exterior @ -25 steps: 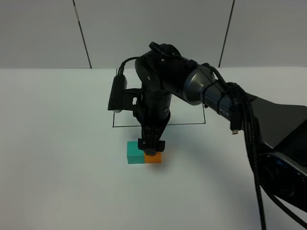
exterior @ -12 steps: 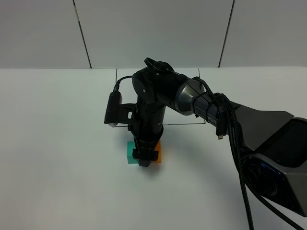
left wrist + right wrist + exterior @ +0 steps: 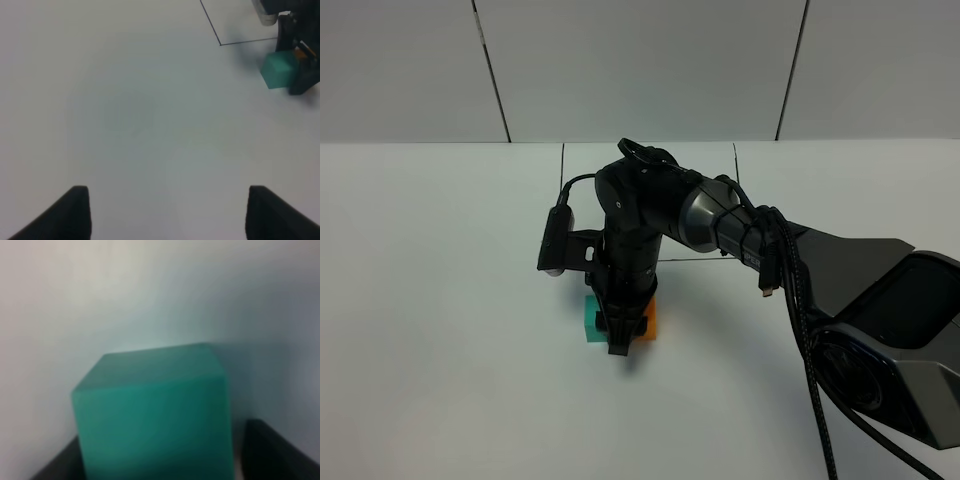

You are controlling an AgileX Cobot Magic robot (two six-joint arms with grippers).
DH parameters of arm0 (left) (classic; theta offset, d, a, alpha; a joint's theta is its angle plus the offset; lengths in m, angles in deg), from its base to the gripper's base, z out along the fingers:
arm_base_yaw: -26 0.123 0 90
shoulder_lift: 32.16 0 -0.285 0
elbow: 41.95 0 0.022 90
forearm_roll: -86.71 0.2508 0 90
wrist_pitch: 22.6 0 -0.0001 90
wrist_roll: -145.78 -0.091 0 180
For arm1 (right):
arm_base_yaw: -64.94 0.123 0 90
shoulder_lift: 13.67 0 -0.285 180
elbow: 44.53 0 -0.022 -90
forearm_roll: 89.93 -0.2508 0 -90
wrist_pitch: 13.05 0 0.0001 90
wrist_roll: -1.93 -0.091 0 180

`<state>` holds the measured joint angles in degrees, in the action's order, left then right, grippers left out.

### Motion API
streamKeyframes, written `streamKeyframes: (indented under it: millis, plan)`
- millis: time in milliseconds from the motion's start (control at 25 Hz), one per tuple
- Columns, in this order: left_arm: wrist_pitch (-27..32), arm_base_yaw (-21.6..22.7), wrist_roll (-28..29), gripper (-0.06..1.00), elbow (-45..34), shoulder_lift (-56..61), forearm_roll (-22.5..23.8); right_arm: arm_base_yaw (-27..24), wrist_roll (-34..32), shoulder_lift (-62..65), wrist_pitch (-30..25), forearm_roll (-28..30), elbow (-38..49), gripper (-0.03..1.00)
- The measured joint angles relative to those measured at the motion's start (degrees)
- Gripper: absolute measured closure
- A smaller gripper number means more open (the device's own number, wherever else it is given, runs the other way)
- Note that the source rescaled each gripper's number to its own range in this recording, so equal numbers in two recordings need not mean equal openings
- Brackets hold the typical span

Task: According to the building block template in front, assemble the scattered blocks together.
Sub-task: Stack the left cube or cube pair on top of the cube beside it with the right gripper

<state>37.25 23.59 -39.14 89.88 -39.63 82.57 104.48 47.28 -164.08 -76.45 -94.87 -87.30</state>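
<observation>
- Lowered since a second ago: right gripper [image 3: 620, 345], now sunk over the seam of the two scattered blocks at mid-desk. You cannot tell whether its fingers clamp a cube or have let go.
- Idle: left gripper [image 3: 165, 215], fingers spread with nothing between, over bare desk toward the left edge.
- Paired: teal cube [image 3: 588, 322] and orange cube [image 3: 651, 320], side by side and apparently touching. You may judge the join nearly made.
- Toward the far edge: black drawn frame [image 3: 690, 259]. The template pair is hidden behind the arm.
</observation>
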Motion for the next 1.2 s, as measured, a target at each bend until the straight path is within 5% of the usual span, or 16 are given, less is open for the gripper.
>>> streamKeyframes:
  millis: [40,280,880,1200]
  plan:
    - [0.0,0.0,0.0,0.48,0.0,0.0,0.0,0.0,-0.39,0.0,0.0,-0.07,0.0,0.94]
    - [0.0,0.0,0.0,0.48,0.0,0.0,0.0,0.06,-9.95,0.24,-0.06,0.2,-0.04,0.97]
    - [0.0,0.0,0.0,0.48,0.0,0.0,0.0,-1.64,-71.58,5.46,-4.6,4.04,-0.11,0.97]
    - [0.0,0.0,0.0,0.48,0.0,0.0,0.0,-1.64,-82.73,4.87,-3.94,6.64,-0.11,0.97]
